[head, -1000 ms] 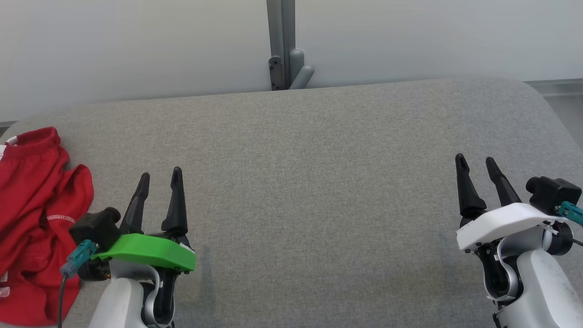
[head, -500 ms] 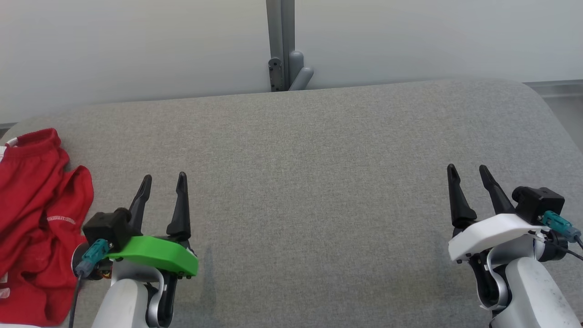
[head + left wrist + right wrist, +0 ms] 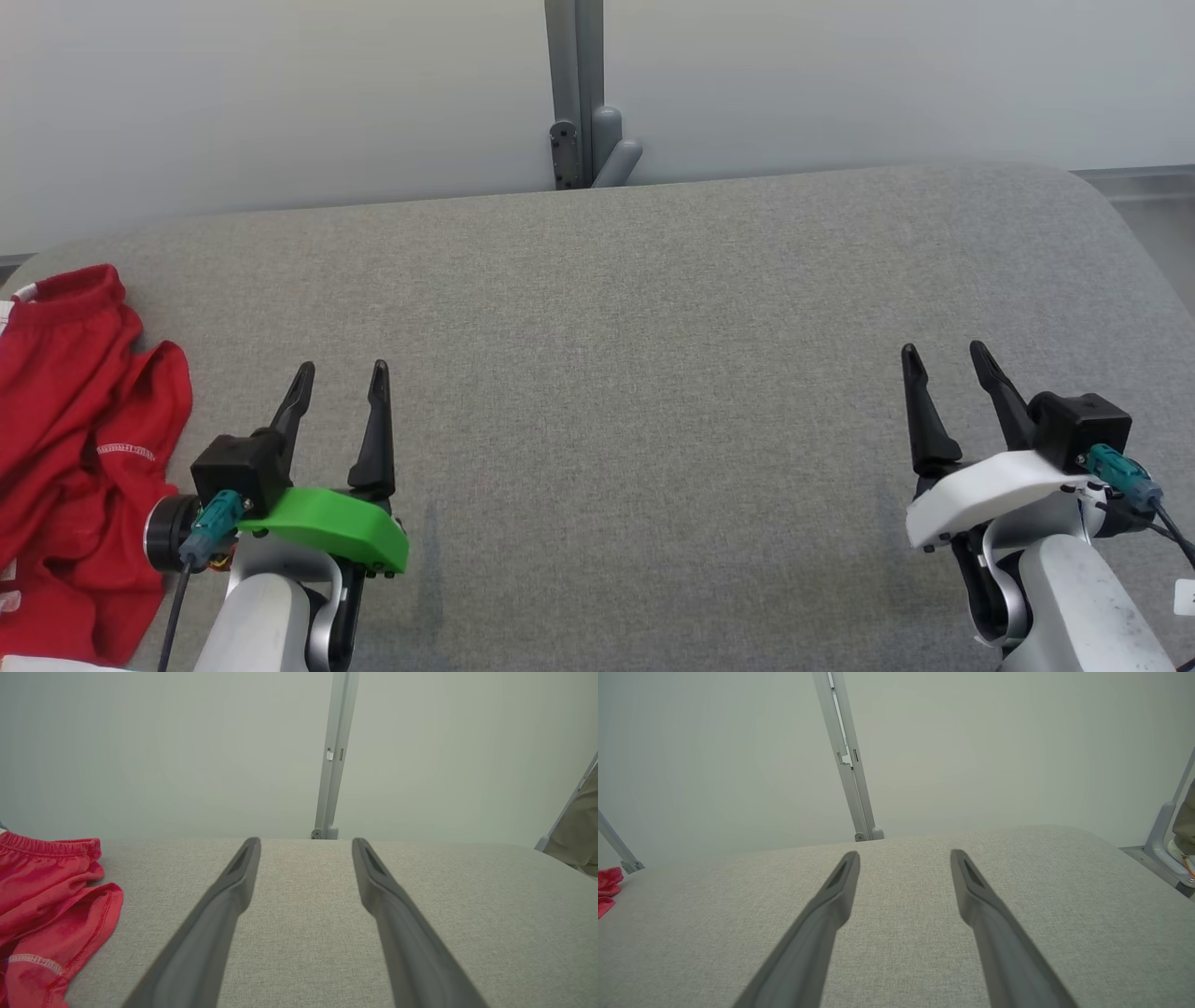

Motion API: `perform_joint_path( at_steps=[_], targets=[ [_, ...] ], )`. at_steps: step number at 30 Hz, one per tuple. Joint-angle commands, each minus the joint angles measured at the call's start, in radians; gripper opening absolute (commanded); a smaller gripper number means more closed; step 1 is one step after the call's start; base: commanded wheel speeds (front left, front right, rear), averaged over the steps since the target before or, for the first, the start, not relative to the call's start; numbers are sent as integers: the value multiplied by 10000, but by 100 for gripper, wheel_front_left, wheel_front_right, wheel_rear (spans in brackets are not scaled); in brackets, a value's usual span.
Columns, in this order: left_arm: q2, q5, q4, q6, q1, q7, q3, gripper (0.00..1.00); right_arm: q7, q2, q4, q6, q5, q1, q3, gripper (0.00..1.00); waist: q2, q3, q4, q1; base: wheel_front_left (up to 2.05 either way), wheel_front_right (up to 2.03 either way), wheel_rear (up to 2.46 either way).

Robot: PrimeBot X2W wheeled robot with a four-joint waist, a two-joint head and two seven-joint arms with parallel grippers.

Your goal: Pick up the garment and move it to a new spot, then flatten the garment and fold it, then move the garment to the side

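Red garment (image 3: 75, 420): 1, crumpled | left gripper (image 3: 342, 366), right gripper (image 3: 943, 348): 2, both parted, empty

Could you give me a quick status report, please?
Left gripper open, empty. Right gripper open, empty. Red garment crumpled at grey surface's left edge, untouched. Nothing lies between it and left gripper.

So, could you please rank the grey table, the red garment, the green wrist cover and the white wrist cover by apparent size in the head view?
1. grey table, by far largest.
2. red garment, cut off at the left edge.
3. green wrist cover and white wrist cover: about alike, so unranked.
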Motion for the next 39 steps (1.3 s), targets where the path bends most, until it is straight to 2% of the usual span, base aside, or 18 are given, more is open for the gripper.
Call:
perform_joint_path(
  at_steps=[1,13,22,39],
  targets=[
    [79,250,1,57,-185,-22,-5,100,-132,-37,-15,3,-214,37,52,100,0,-1,2,0,0,0,0],
    [88,839,88,125,-178,17,-85,100,-487,-6,117,4,-766,182,174,100,0,-54,38,0,0,0,0],
    [27,1036,171,149,-175,75,-55,100,-691,92,231,4,-617,221,188,100,0,-85,40,0,0,0,0],
    [62,725,298,224,-174,169,-122,100,-718,41,398,2,-236,208,153,100,0,-85,49,0,0,0,0]
  ],
)
